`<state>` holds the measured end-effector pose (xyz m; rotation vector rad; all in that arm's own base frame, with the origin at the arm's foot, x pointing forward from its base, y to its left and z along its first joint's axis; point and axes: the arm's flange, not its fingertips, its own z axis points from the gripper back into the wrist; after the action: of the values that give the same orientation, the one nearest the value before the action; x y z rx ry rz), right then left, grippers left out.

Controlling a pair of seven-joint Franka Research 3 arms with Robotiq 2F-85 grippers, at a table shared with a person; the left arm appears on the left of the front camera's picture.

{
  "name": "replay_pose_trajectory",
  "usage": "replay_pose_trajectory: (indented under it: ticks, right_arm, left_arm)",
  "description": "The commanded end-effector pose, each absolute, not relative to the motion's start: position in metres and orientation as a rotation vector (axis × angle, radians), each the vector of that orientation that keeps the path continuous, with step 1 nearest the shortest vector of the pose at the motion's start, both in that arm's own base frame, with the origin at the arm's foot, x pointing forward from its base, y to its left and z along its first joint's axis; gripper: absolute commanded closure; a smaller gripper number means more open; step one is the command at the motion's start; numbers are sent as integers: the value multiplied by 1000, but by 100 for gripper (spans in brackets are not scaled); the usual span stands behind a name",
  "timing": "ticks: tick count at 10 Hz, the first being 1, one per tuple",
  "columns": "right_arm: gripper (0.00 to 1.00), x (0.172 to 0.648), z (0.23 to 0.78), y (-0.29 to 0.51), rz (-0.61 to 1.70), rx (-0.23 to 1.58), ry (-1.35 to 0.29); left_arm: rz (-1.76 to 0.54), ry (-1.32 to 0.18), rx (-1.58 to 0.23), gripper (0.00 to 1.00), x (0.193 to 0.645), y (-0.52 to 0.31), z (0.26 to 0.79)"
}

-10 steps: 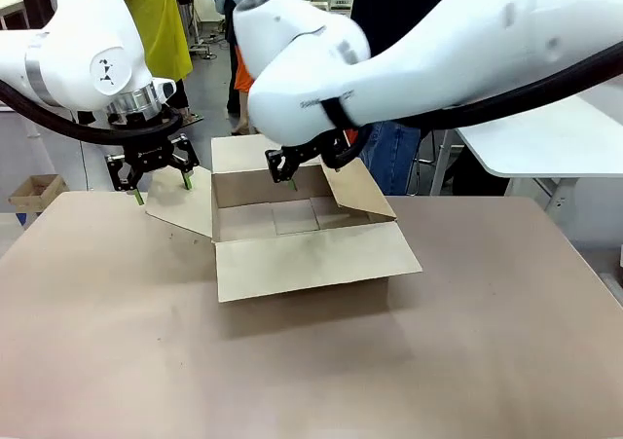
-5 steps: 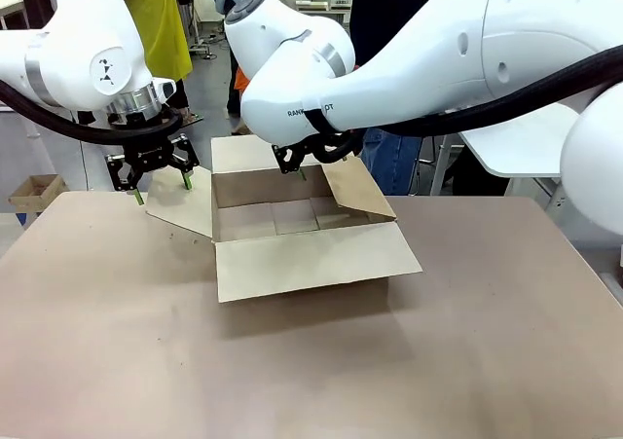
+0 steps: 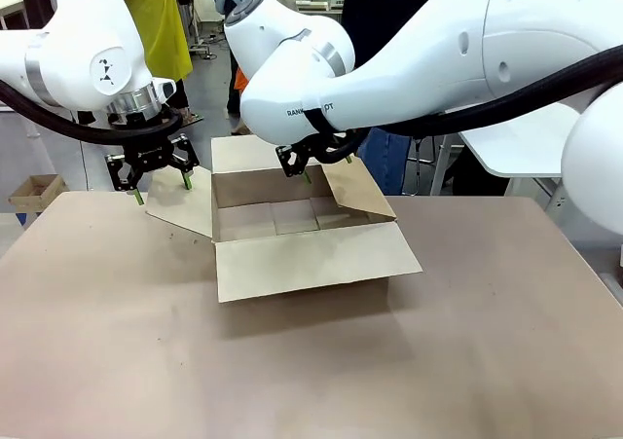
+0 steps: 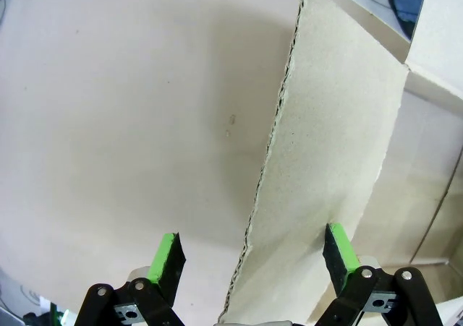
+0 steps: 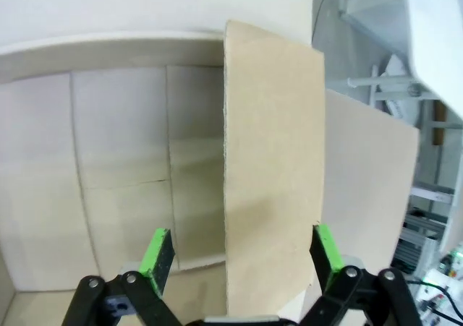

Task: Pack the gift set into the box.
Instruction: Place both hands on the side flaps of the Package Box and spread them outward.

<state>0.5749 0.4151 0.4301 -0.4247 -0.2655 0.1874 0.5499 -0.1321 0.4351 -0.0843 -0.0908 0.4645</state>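
I'm holding L gripper point(image 3: 162, 188), mid-left, & R gripper point(image 3: 326, 166), top ctr, wide open, each straddling flaps point(image 4: 318, 160) of the box point(image 3: 311, 259), gripping nothing.

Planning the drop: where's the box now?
Front view: the box sits open on the table, far middle, left gripper at its left flap, right gripper at its right flap.

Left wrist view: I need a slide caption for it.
Open left pincer poised over a side flap of the box, table beneath.

Brown table point(image 3: 487, 342), white bench point(image 3: 526, 139) behind
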Motion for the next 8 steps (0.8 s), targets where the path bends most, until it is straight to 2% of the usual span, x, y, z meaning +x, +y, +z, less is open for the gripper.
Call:
replay_pose_trajectory:
  ticks: [1,4,8]
  right_arm:
    - [0,585,421,407,196,-461,-237]
    - [0,592,409,396,190,-477,-228]
    - [0,584,446,354,145,-523,-259]
  left_arm:
    - [475,-94,-71,0,549,-132,438]
    - [475,-94,-71,0,549,-132,438]
    - [475,-94,-71,0,549,-132,438]
